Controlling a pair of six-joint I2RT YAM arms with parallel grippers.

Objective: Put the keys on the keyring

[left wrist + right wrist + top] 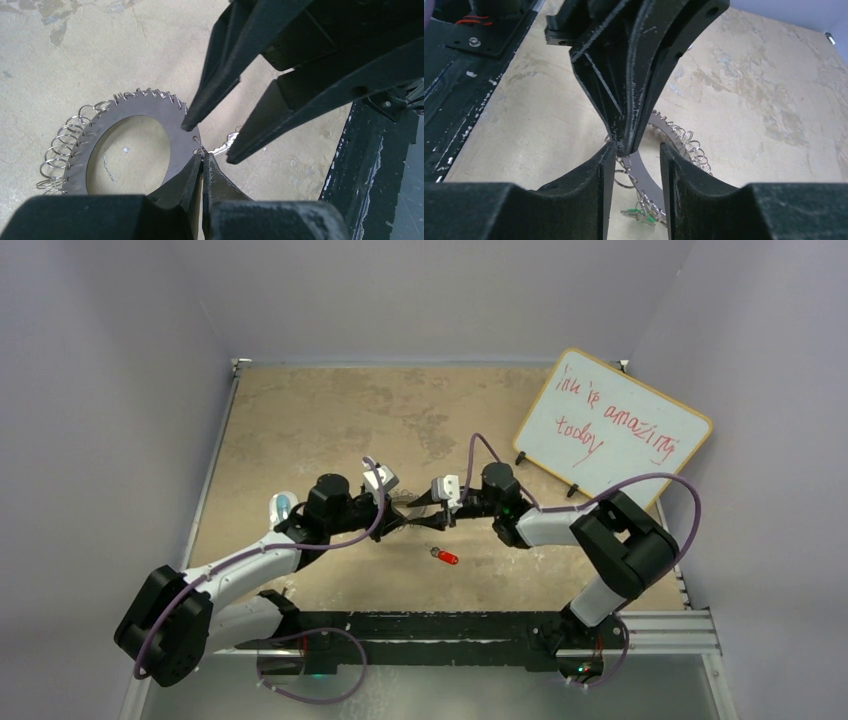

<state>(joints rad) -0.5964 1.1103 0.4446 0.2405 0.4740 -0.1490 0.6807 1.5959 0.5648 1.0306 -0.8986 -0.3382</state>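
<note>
Flat silvery loop-fringed keyring (177,120) is pinched by shut left claw (201,156); right claw (209,142) is parted astride it; tiny red-headed silver key (445,556) probably must be fetched next.

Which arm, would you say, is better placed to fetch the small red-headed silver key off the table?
Likely right: its jaws stand open, holding nothing, while the left jaws are shut on the large flat silvery keyring.

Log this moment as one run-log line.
left claw: shut on keyring rim | right claw: open, astride that rim | red key: loose on table | green key: at ring's loops, attachment unclear
</note>
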